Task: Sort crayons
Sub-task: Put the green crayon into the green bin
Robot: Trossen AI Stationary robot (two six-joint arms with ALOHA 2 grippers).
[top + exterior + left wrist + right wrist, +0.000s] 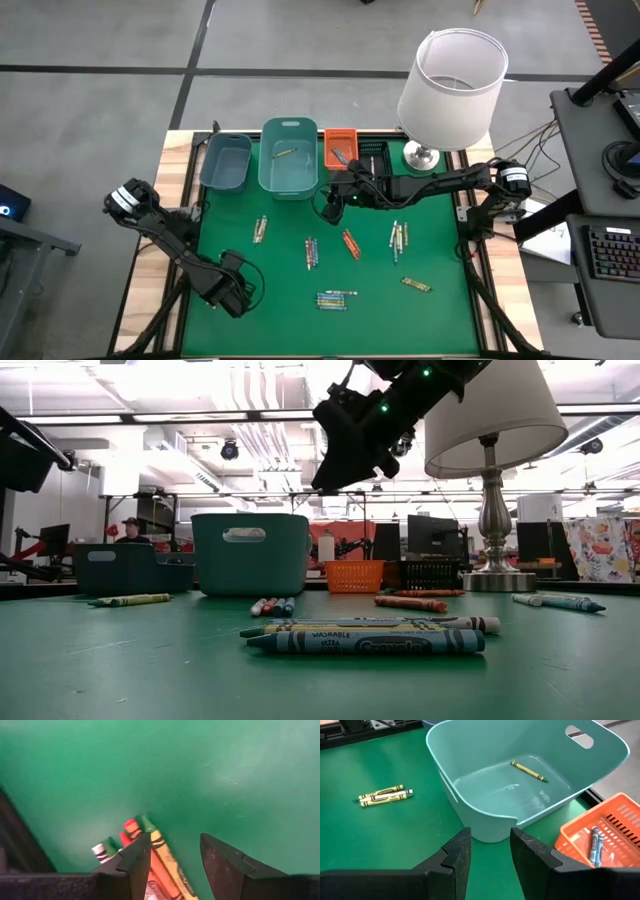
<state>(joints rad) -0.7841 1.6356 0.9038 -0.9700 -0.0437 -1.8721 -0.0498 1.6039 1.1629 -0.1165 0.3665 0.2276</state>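
Note:
Crayons lie scattered in small groups on the green mat: a pair, a bunch, an orange one, and several near the front. My left gripper points down, open, near the mat's front left corner, over a cluster of green, orange, red and white crayons. One finger covers part of the cluster. My right gripper hangs open, with nothing between its fingers, just before the teal bin's near rim. A yellow-green crayon lies in that bin. My left gripper points down over the crayon cluster, and a yellow-green crayon lies in the gap beside one finger. Whether that finger touches the crayons I cannot tell; they lie flat on the mat.
A grey-blue bin, the teal bin, an orange basket holding two blue crayons, and a black basket line the far edge. A lamp stands at the far right. More crayons lie at the right.

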